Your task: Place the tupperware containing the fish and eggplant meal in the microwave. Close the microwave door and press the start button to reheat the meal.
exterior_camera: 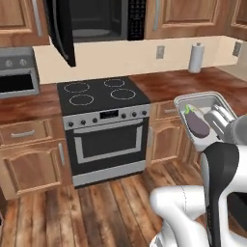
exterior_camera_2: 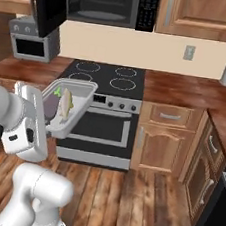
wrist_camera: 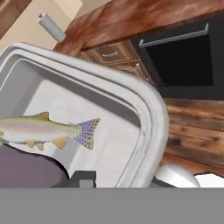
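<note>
The tupperware (exterior_camera: 200, 103) hangs in the air right of the stove, tilted, with my gripper (exterior_camera: 218, 121) shut on its near rim. Inside it lie the dark purple eggplant (exterior_camera: 197, 124) and the pale fish (wrist_camera: 48, 129). From the right base the tupperware (exterior_camera_2: 74, 105) sits just ahead of my hand, in front of the oven. In the hand view its rim (wrist_camera: 146, 116) curves past one dark fingertip (wrist_camera: 82, 179). The black microwave (exterior_camera: 99, 19) is mounted above the stove. Its door (exterior_camera: 60, 31) is swung open to the left, and the keypad (exterior_camera: 136, 18) is on the right.
The black stove (exterior_camera: 101, 94) with its oven stands below the microwave. A grey toaster oven (exterior_camera: 17, 77) is on the left counter and a paper towel roll (exterior_camera: 196, 58) on the right counter. Wooden cabinets flank the microwave. My white arm (exterior_camera_2: 13, 122) fills the lower left.
</note>
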{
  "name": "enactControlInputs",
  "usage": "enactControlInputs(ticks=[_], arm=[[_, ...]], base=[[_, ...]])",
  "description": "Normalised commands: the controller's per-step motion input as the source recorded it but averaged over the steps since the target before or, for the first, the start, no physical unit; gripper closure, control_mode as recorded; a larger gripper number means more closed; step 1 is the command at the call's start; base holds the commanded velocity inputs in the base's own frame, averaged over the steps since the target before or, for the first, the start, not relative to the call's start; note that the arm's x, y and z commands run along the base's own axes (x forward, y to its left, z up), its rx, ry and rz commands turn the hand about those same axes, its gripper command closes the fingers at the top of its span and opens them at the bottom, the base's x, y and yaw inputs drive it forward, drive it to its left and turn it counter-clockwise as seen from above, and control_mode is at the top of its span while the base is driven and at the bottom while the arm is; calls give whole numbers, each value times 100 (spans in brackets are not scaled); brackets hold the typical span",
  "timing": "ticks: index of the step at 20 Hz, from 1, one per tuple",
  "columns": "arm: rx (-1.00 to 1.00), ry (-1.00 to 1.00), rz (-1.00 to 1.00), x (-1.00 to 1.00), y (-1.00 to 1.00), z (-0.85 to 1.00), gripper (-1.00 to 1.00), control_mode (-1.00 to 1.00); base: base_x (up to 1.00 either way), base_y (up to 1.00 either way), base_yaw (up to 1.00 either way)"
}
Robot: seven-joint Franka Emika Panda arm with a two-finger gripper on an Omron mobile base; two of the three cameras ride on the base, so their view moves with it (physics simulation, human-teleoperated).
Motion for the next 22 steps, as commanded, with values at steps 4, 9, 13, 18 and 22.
enactControlInputs(ticks=[4, 9, 13, 18, 22], arm=[[0, 0, 0, 0, 0, 0, 100, 100], [0, 0, 0, 0, 0, 0, 100, 100], [0, 0, 0, 0, 0, 0, 100, 100], [0, 0, 0, 0, 0, 0, 100, 100], [0, 0, 0, 0, 0, 0, 100, 100]], base=[[62, -53, 49], [61, -55, 46], [53, -67, 42], [47, -66, 39], [51, -57, 34]])
